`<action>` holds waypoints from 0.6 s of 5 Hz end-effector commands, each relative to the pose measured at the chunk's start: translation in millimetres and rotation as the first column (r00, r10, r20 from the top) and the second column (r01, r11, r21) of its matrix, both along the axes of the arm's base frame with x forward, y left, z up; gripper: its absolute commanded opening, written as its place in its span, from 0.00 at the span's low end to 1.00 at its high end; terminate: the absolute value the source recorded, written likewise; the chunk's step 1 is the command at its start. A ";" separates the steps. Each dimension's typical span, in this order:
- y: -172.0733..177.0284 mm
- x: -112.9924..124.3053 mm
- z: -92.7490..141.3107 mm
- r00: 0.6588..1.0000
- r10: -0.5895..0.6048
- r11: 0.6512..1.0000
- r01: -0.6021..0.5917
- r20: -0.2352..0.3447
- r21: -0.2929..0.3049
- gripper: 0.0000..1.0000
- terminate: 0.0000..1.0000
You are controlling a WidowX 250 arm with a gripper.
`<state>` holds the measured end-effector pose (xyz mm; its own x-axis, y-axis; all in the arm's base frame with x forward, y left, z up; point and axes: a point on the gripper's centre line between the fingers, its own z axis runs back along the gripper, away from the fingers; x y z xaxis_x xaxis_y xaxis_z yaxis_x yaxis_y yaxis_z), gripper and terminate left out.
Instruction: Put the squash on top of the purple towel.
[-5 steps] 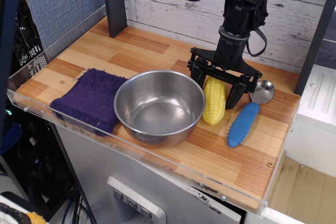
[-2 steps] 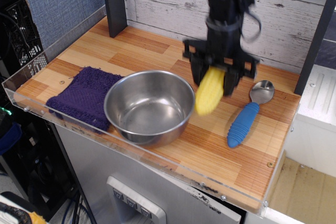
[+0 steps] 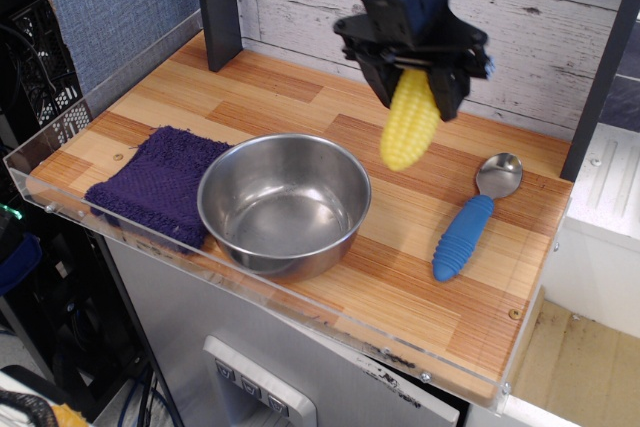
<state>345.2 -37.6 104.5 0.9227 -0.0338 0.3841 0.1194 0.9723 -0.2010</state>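
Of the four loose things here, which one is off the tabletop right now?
The squash, the yellow corn-shaped toy: it hangs in the air, clamped between the jaws of the gripper. The purple towel, steel bowl and blue-handled spoon all rest on the wood.

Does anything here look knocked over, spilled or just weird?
Nothing spilled or tipped. The steel bowl sits upright, overlapping the purple towel edge. The gripper holds the squash in the air above the table.
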 end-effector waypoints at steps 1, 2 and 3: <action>81.0 -45.1 31.5 0.996 -0.056 0.997 0.059 -0.070 0.042 0.00 0.00; 114.2 -63.3 31.3 0.990 -0.076 0.987 0.092 -0.119 0.131 0.00 0.00; 130.7 -72.0 29.4 0.987 -0.085 0.975 0.110 -0.136 0.191 0.00 0.00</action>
<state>271.2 86.3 116.8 0.9619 -0.1827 0.2034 0.1971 0.9790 -0.0528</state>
